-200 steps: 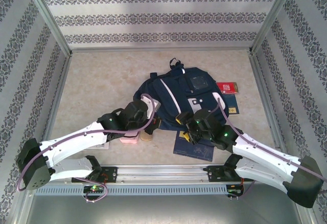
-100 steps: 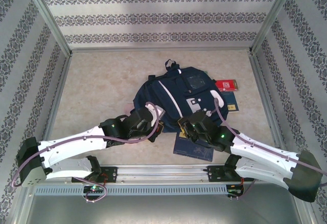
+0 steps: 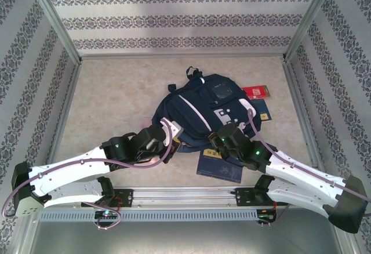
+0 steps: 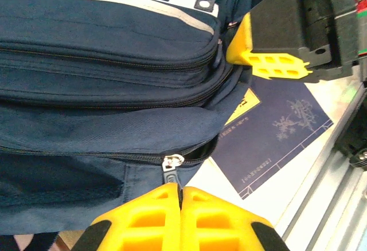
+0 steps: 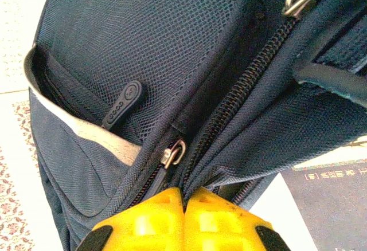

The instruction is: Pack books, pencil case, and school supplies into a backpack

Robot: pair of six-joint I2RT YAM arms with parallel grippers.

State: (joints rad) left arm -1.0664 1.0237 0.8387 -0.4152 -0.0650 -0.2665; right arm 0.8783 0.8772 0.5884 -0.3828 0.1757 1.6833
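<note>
Left claw (image 4: 180, 189) pinches backpack (image 4: 103, 62) zipper pull (image 4: 172, 168); right claw (image 5: 184, 193) (likewise clamped) pinches fabric beside the zipper.

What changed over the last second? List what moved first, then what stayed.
The left gripper rose slightly at the backpack's near edge, and is still shut on a zipper pull. The right gripper edged slightly right and is shut at the backpack's zipper. The backpack stayed roughly where it was. The navy book at the near edge stayed put.
</note>
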